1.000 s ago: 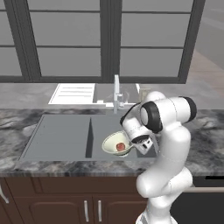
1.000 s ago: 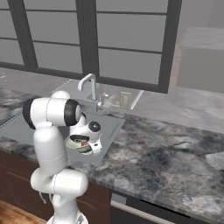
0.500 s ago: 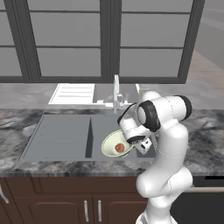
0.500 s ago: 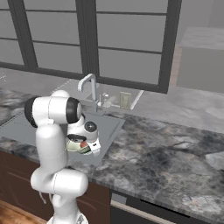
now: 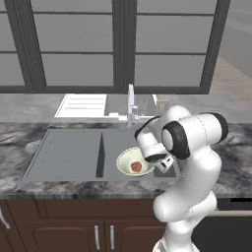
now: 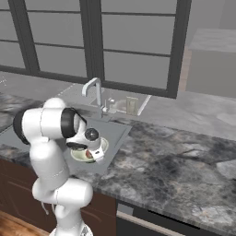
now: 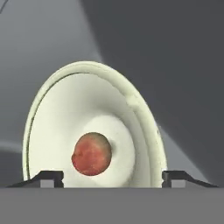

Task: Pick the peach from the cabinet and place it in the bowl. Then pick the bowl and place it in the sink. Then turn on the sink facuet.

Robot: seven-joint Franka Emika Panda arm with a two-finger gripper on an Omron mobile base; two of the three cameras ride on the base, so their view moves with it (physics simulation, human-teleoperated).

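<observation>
Fingertips (image 7: pixel 51 176) spread wide apart straddle the bowl (image 7: pixel 57 118) (peach (image 7: pixel 91 153) inside), resting in the sink (image 5: pixel 64 147), faucet (image 5: pixel 131 101) just behind.

A mottled reddish-orange peach (image 7: pixel 91 154) sits at lower centre in a pale cream-green bowl (image 7: pixel 57 113) with a lighter rim. The sink (image 5: pixel 69 152), left of centre, is flat grey; the countertop (image 6: pixel 184 161) at right is marbled grey and white stone.
</observation>
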